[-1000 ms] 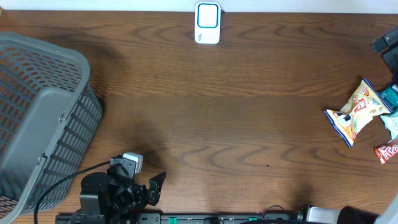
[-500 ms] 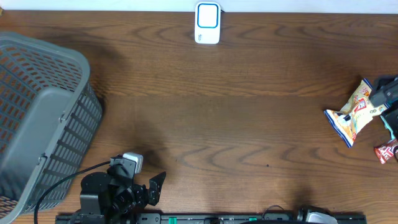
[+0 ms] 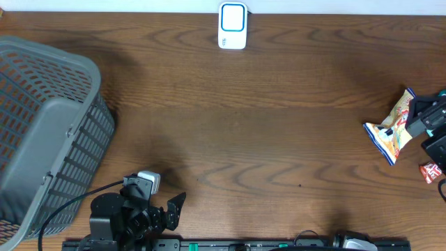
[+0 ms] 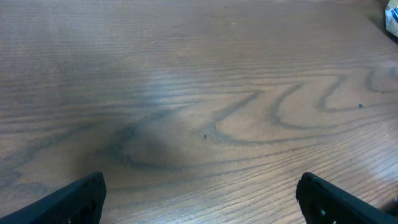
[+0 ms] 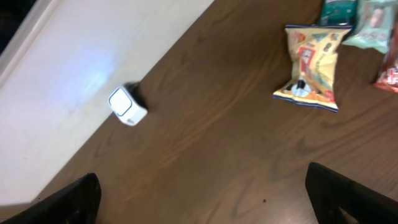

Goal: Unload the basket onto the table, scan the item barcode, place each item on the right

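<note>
- Two arms work at a wooden table [image 3: 244, 125]; neither holds anything.
- Left gripper [image 3: 174, 211] sits at the near edge, left of the middle, fingers wide apart and pointing toward the centre.
- From its wrist camera, the left gripper's two dark fingertips [image 4: 74, 199] frame only bare wood.
- Right gripper [image 3: 426, 120] hangs at the far right edge, over the right end of the bag [image 3: 390, 131].
- Its wrist camera looks down from well above the table: the fingertips [image 5: 348, 196] stand fully apart in the bottom corners, with nothing between them.
- From above, part of the bag is covered by the right gripper; the wrist view shows it lying flat and free, a yellow snack packet with blue ends.
- No barcode shows on the bag's upper face in either view.
- Scanner [image 3: 232, 25], a small white box with a blue-ringed face, stands at the far edge near the middle, well apart from the bag.
- Three more packets lie just beyond the bag at the right edge: a teal one [image 5: 339, 9], a pale green one [image 5: 373, 15] and a red one [image 5: 388, 71].
- One grey slatted basket [image 3: 42, 132] fills the left end, near the left arm, upright so its open top faces up.
</note>
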`<state>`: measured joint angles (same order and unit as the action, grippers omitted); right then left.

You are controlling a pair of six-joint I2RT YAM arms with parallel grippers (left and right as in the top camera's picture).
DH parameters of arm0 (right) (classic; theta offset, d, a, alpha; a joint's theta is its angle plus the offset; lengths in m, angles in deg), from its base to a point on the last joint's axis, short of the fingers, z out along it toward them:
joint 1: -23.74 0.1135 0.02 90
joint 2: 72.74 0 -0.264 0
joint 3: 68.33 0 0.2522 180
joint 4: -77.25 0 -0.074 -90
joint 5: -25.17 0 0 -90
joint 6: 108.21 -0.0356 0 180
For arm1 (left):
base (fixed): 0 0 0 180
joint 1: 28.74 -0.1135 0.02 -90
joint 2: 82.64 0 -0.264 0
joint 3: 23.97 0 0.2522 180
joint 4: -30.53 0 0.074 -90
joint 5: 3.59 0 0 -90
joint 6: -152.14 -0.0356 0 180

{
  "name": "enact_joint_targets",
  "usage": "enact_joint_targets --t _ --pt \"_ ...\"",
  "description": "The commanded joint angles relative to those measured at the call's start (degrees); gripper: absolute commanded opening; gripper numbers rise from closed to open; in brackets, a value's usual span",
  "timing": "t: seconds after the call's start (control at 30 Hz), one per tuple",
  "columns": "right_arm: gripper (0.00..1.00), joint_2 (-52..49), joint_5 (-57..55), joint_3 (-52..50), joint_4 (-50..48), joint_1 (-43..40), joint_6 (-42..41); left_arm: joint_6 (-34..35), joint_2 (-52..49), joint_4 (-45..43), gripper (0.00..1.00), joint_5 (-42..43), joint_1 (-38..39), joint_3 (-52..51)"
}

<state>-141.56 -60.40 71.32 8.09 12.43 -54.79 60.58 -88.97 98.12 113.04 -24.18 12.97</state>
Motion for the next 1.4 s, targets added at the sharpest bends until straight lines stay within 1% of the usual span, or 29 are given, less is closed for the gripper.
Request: enact_joint_targets --t 0.0,0.13,0.2,0.37,0.63,0.9,1.0,1.07,1.13,1.2,1.23,1.37 --pt "0.99 0.0 4.8 -1.4 0.2 0.5 5.2 -0.6 0.2 0.1 0.98 -0.3 -0.1 0.5" --pt "0.99 2.2 3.2 -1.4 0.1 0.5 11.2 -0.6 0.2 0.1 0.98 -0.3 -0.1 0.5" --pt "0.99 4.3 1.2 -1.4 0.1 0.5 12.1 -0.6 0.2 0.1 0.98 -0.3 -0.1 0.5" --pt "0.99 13.3 3.2 -3.4 0.2 0.5 15.7 -0.6 0.2 0.1 0.98 -0.3 -0.1 0.5" --pt "0.99 24.0 3.4 -5.0 0.2 0.5 15.6 -0.6 0.2 0.2 0.98 -0.3 -0.1 0.5" --pt "0.99 28.9 2.0 -4.9 0.2 0.5 15.6 -0.6 0.2 0.1 0.98 -0.3 -0.1 0.5" --pt "0.99 29.3 2.2 -4.9 0.2 0.5 14.1 -0.6 0.2 0.2 0.98 -0.3 -0.1 0.5" --pt "0.99 29.4 2.4 -5.1 0.2 0.3 18.0 -0.6 0.2 0.1 0.98 -0.3 -0.1 0.5" --pt "0.99 29.7 3.9 -5.7 0.2 -0.6 24.9 -0.6 0.2 0.1 0.98 -0.3 -0.1 0.5" --pt "0.99 30.8 4.6 -7.0 0.2 -1.8 28.0 -0.6 0.2 0.2 0.98 -0.3 -0.1 0.5" --pt "0.99 33.1 4.6 -9.8 0.2 -3.3 30.6 -0.6 0.2 0.1 0.98 -0.3 -0.1 0.5" --pt "0.99 38.7 5.6 -17.4 0.2 -4.0 35.6 -0.6 0.2 0.1 0.98 -0.3 -0.1 0.5"
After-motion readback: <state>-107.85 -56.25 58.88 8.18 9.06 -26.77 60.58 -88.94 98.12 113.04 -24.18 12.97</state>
